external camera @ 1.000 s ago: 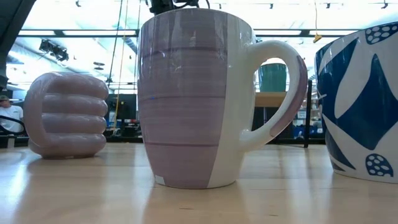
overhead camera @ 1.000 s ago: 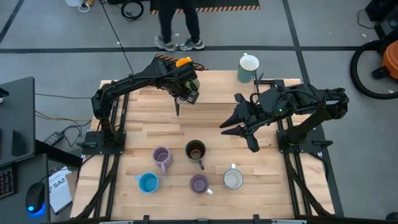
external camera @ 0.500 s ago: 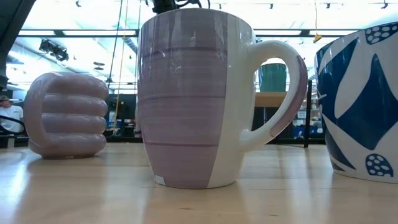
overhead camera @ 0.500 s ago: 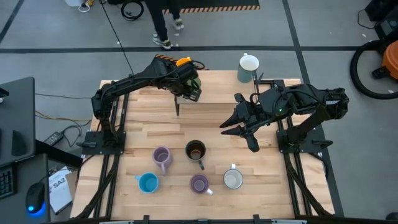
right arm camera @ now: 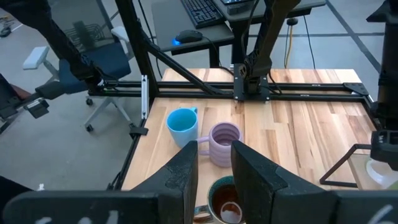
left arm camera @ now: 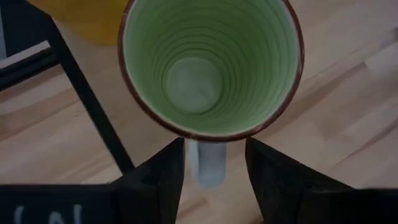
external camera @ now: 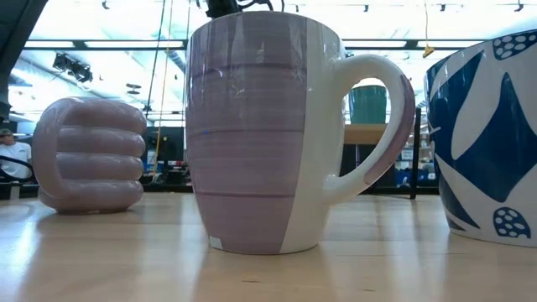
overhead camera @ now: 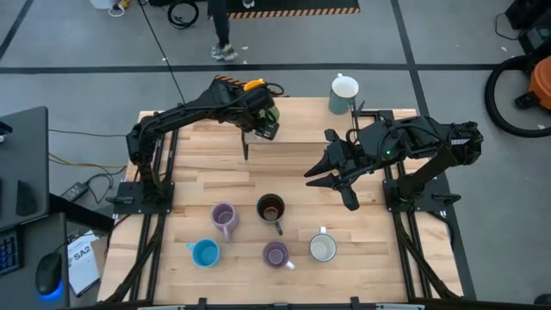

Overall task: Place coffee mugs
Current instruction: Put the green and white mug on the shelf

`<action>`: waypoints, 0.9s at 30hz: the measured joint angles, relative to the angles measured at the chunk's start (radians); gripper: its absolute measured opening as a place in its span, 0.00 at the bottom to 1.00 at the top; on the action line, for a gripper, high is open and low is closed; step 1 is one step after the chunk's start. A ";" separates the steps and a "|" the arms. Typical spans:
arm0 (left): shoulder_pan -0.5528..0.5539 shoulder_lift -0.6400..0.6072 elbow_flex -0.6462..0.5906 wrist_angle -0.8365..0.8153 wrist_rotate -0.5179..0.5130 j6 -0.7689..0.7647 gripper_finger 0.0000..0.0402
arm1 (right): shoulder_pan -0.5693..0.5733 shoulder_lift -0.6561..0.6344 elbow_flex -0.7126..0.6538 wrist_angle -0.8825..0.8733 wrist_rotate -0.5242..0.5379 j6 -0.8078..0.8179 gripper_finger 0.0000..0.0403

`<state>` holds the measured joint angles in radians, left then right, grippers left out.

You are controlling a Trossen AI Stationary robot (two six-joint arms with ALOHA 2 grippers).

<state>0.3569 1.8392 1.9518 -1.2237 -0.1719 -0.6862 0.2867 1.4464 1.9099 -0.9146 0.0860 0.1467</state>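
Green mug (left arm camera: 208, 68) upright by the far edge; five mugs (overhead camera: 271, 207) clustered near the front.

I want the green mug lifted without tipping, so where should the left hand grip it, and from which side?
By its handle, from the handle's side: the green mug stands upright, its handle pointing between the open fingers of the left hand.

Both arms are matte black, built of slim jointed segments on black frame mounts. The left end effector (overhead camera: 246, 148) narrows to thin dark fingers (left arm camera: 155, 180); the right end effector (overhead camera: 323, 176) has the same thin dark fingers (right arm camera: 181, 174).
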 joint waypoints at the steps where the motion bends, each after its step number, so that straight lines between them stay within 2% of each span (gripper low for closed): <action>1: 0.000 -0.002 0.000 -0.004 0.000 0.013 0.44 | 0.000 0.000 0.000 0.000 0.000 0.003 0.25; 5: -0.001 -0.013 -0.001 -0.007 0.014 0.070 0.44 | 0.000 0.000 0.000 0.000 0.000 0.007 0.25; 9: -0.002 -0.036 0.000 -0.005 0.016 0.190 0.44 | 0.000 0.000 0.000 -0.001 0.000 0.003 0.25; 20: -0.068 -0.061 0.000 0.088 0.015 0.890 0.44 | -0.009 0.000 0.000 -0.025 0.000 -0.004 0.25; 24: -0.083 -0.061 0.000 0.154 -0.026 1.039 0.44 | -0.022 0.000 0.000 -0.025 0.001 0.018 0.25; 27: -0.069 -0.061 0.000 0.188 -0.021 1.076 0.44 | -0.030 0.000 0.000 -0.025 0.013 0.035 0.25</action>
<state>0.2875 1.7783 1.9514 -1.0358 -0.1927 0.3898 0.2571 1.4460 1.9099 -0.9394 0.0987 0.1820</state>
